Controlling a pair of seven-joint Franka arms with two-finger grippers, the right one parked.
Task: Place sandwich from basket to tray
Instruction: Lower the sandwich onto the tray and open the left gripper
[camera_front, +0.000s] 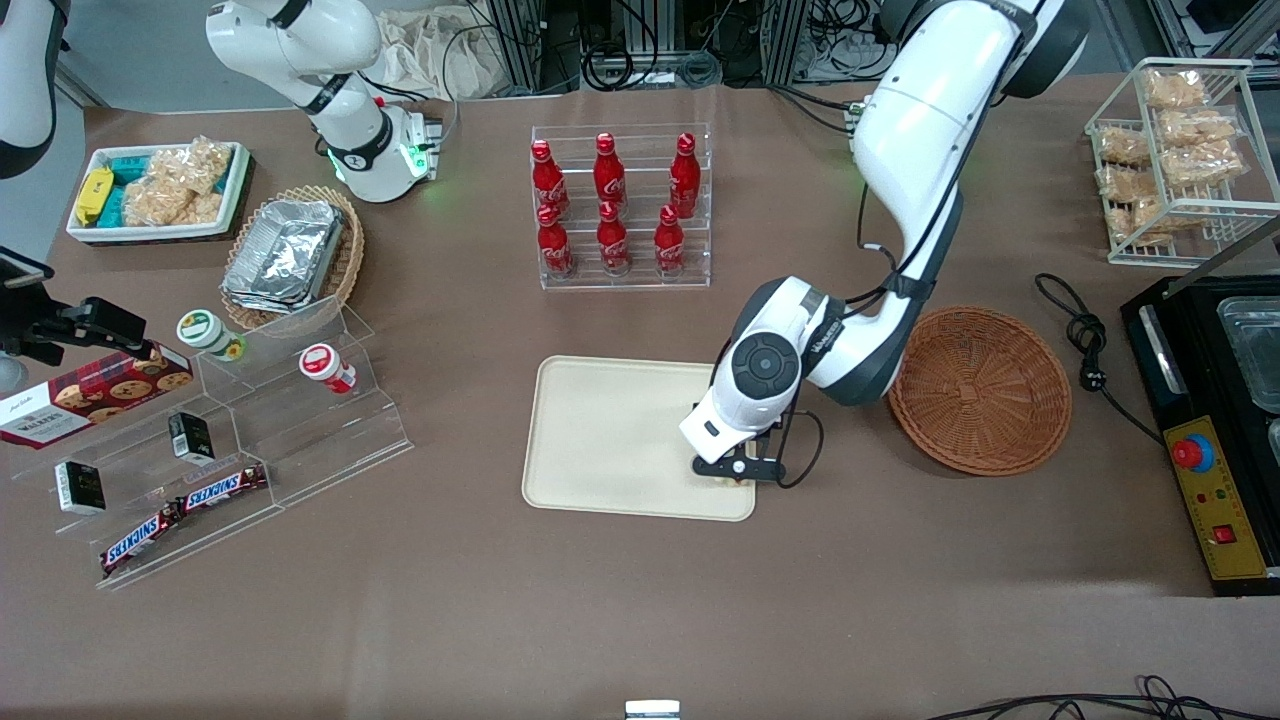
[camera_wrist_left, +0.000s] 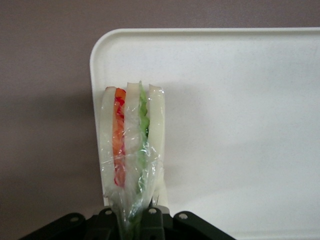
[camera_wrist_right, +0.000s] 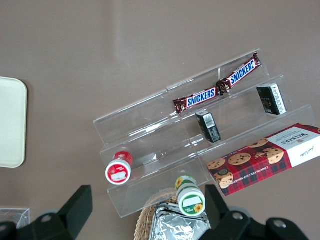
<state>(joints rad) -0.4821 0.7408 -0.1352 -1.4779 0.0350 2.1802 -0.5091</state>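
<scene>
The reddish-brown basket (camera_front: 980, 390) holds nothing, and the cream tray (camera_front: 610, 435) carries only the sandwich (camera_wrist_left: 131, 150), which stands on edge at the tray's corner nearest the basket. Six red bottles (camera_front: 610, 205) fill a clear rack (camera_front: 622, 275), foil containers (camera_front: 285, 255) sit in a tan basket (camera_front: 345, 255), and snack packets (camera_front: 170, 185) lie in a white bin (camera_front: 150, 232). Two bars (camera_wrist_right: 217, 87) read SNICKERS and a tartan biscuit box (camera_wrist_right: 265, 159) reads Walkers. The left arm bends down over that tray corner, its gripper (camera_wrist_left: 134, 216) clamped on the sandwich's wrap
</scene>
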